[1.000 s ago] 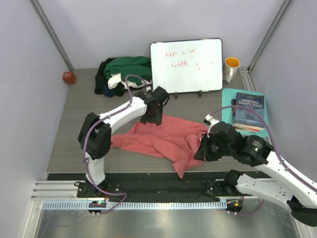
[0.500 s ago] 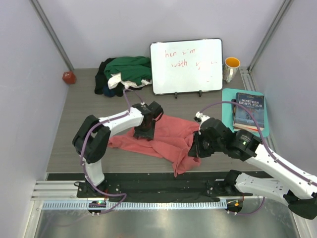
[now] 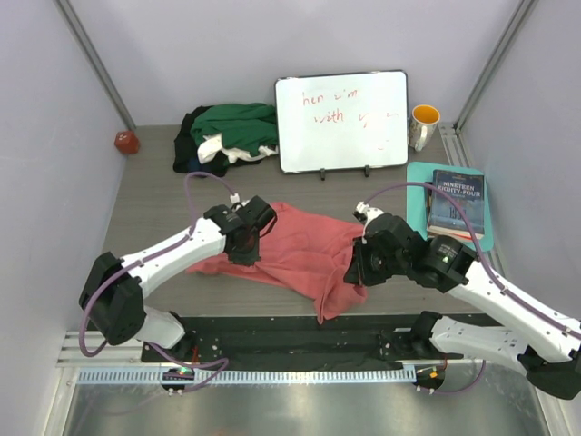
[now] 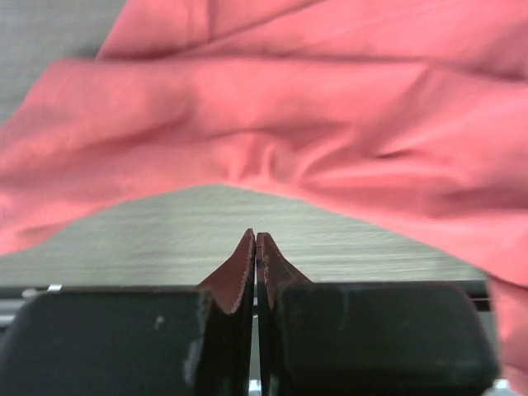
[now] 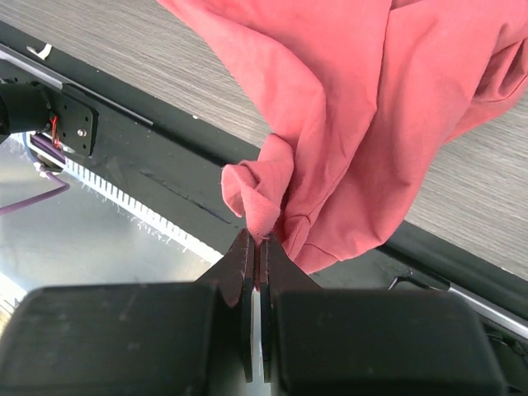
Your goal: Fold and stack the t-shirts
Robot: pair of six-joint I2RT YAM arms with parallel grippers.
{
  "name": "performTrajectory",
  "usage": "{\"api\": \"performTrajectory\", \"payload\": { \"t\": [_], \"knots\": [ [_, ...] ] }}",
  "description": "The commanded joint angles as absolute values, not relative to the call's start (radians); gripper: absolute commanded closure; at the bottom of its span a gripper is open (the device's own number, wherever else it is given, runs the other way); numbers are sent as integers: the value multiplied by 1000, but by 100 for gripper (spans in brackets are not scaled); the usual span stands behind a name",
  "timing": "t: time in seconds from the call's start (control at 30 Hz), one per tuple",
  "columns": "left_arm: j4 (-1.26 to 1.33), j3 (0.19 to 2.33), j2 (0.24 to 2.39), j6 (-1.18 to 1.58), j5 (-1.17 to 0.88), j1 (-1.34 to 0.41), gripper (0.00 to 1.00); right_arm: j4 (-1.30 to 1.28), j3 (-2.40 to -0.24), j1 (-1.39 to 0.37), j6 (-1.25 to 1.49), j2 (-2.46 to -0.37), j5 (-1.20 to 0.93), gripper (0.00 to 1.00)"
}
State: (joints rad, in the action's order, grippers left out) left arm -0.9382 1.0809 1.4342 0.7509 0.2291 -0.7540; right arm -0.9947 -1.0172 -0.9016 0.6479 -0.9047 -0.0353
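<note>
While our right gripper (image 5: 257, 239) pinches the salmon-pink shirt (image 3: 304, 250) and our left gripper (image 4: 255, 236) is pressed together beside it, we have 0 folded; the heap (image 3: 231, 132) beyond waits.

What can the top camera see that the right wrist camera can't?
Only the top camera shows the whiteboard, the mug, the book, the pile of other shirts and the left gripper. Only the right wrist camera shows up close how the right gripper pinches a bunched fold of the pink shirt between closed fingers, near the table's dark front edge. Both show the pink shirt lying crumpled on the grey table.
</note>
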Motion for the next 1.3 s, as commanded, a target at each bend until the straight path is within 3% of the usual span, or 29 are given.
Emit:
{"api": "performTrajectory", "payload": {
  "t": [0.0,0.07,0.1,0.2,0.4,0.63,1.27],
  "knots": [
    [-999,1017,1419,781,245,-767,100,-960,-1078,-907,620,-913,-5,99],
    [-959,1014,1378,776,264,-769,84,-960,-1086,-907,617,-907,-5,99],
    [-937,1029,1368,770,282,-769,59,-962,-1094,-908,617,-905,39,99],
    [-845,1107,1405,723,288,-767,38,-956,-1107,-907,617,-917,44,99],
    [-831,1400,1740,609,244,-767,38,-927,-1114,-907,621,-930,37,99],
    [-769,1552,1975,574,153,-769,38,-922,-1104,-908,623,-931,64,99],
    [-776,1701,2042,569,103,-796,38,-908,-1085,-907,623,-933,78,99]
  ]
}}
